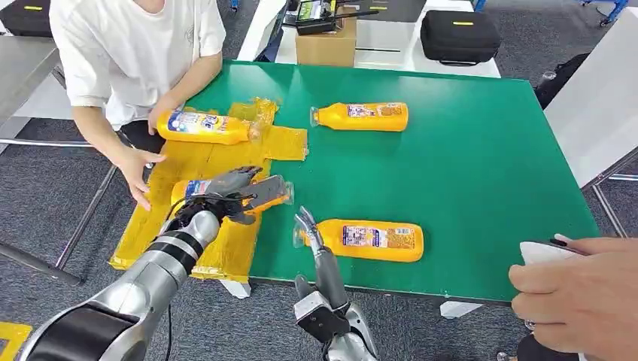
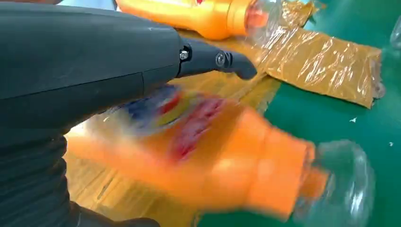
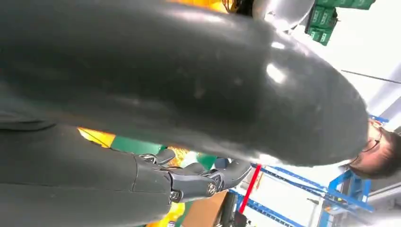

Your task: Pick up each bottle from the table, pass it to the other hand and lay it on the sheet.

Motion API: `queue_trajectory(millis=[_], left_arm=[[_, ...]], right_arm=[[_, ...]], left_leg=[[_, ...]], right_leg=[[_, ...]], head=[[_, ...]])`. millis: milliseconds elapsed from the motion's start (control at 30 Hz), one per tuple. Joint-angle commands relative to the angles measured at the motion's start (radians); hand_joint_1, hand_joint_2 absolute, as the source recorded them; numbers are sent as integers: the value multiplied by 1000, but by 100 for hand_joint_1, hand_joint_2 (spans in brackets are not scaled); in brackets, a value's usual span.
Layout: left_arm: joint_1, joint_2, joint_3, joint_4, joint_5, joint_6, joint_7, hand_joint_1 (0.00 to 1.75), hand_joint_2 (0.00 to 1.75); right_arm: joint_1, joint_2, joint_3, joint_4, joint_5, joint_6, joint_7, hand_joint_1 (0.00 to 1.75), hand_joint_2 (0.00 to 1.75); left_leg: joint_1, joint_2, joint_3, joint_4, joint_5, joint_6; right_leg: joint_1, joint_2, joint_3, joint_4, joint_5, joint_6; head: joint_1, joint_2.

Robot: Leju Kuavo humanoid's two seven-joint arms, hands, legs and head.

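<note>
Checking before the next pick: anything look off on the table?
The yellow sheet looks crumpled and torn at its far edge, and overhangs the green table. A person's hand rests on one laid orange bottle.

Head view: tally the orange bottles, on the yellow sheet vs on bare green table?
Orange plastic bottles on the yellow sheet: 2, one under a person's hand, one under the robot's left hand.
Orange plastic bottles on the bare green table: 2, far and near.
Total: 4
</note>
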Motion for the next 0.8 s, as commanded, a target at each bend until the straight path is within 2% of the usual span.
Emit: queue_trajectory(millis=[33,200,333,433,567,633,700,733,800], left_arm=[[-68,3,-26,160,17,-50,21,0,175],[-69,-2,25,181,100,-74,11,0,175],[-79,13,-48,172,29,-44,28,0,175],[-63,4,16,156,112,-54,-21,0,175],[47,-14,104,-37,331,-60,-220,0,175],[145,-17,111,-216,471,-74,-249,0,175],[292,-35,106,-485,682,-55,-298,0,175],[350,-28,85,-587,755,-49,-285,0,175],[473,-26,61,-793,943,-14,-301,0,175]], right_arm=[[-42,-4,-11,71,-10,-3,-4,0,0],[-47,0,-10,86,-19,-11,-7,0,0],[-50,-1,-10,85,-18,-11,-8,0,0],[-46,-4,-11,84,-18,-14,-10,0,0],[-27,-15,-11,63,-13,-45,-19,0,0],[-11,-28,-5,20,-21,-87,-19,0,0],[12,-54,9,-49,-34,-183,-19,0,0],[23,-63,10,-63,-30,-205,-19,0,175],[64,-81,-22,-99,45,-272,-19,0,175]], left_leg=[[1,0,5,0,-1,-1],[1,2,6,-1,-2,-1],[1,1,5,-1,-1,-1],[0,1,5,-1,-1,-1],[0,1,4,-1,-1,0],[0,3,9,-2,-3,-1],[0,2,9,-1,-4,-1],[0,1,5,-2,-2,0],[0,3,13,-1,-7,-1]], right_leg=[[1,-1,5,-1,-1,-2],[1,0,6,-1,-1,-2],[1,0,5,-1,-1,-2],[1,1,6,-1,-1,-2],[0,0,4,-1,0,-1],[1,2,10,-2,-2,-2],[1,1,9,-2,-3,-2],[0,0,5,-2,-1,-1],[1,1,13,-2,-6,-2]], head=[[0,0],[0,0],[0,0],[0,0],[0,0],[0,0],[0,0],[0,0],[0,0]])
